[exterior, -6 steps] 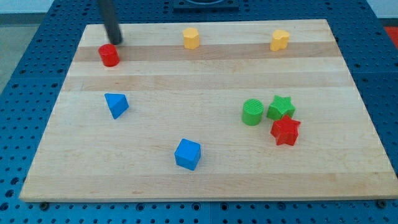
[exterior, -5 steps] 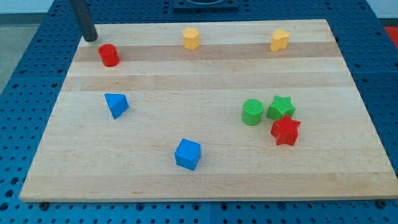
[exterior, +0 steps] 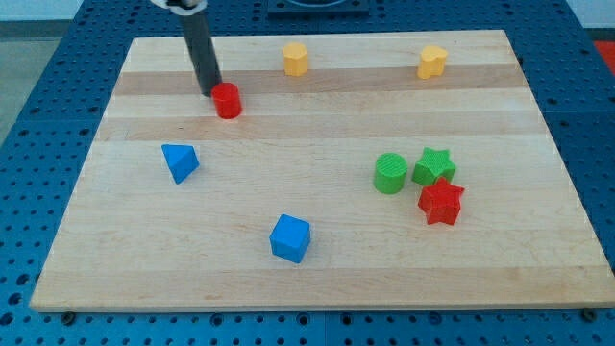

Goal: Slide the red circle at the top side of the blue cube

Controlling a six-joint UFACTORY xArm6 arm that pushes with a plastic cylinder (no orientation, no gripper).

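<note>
Touching my tip, red circle sits just lower-right. Blue cube lies well below-right. No claw fitted; bare rod.

we have one view only, looking down at a slant on the pale wooden board from in front of its near edge, close enough that the board nearly fills it, with blue perforated table around the board.

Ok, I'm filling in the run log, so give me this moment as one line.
my tip: touching red circle, on its left | blue cube: far toward the view's bottom | red circle not yet above the cube
</note>
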